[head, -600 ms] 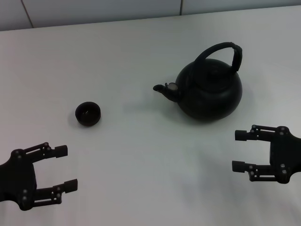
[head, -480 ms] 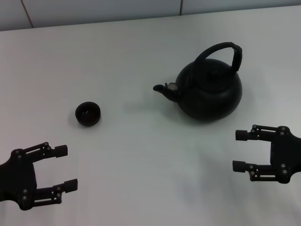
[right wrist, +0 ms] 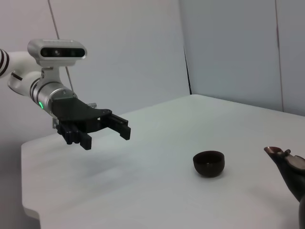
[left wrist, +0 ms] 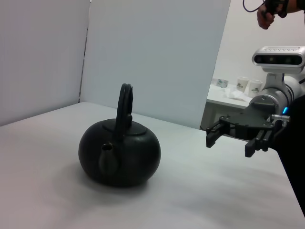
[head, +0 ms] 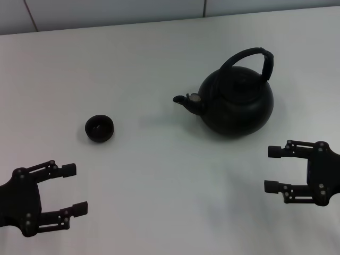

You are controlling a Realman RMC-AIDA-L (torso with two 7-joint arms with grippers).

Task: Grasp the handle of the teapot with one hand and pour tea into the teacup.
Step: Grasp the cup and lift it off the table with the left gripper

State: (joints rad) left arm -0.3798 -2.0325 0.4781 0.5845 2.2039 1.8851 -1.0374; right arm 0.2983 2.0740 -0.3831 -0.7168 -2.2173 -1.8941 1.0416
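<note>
The matte black teapot (head: pixel 237 103) stands upright on the white table, right of centre, its short spout (head: pixel 186 100) pointing left. Its tall arched handle (head: pixel 254 57) rises over the lid. It also shows in the left wrist view (left wrist: pixel 119 153). The small dark teacup (head: pixel 99 128) sits left of centre, also in the right wrist view (right wrist: pixel 208 163). My right gripper (head: pixel 272 169) is open and empty, near the front right, below the teapot and apart from it. My left gripper (head: pixel 74 189) is open and empty at the front left, nearer than the teacup.
The white table (head: pixel 159 175) ends at a far edge along a grey wall (head: pixel 106 10). In the left wrist view a side table with paper cups (left wrist: pixel 248 86) stands beyond the table's edge.
My right gripper has stayed in place. The teapot, teacup and left gripper have not moved.
</note>
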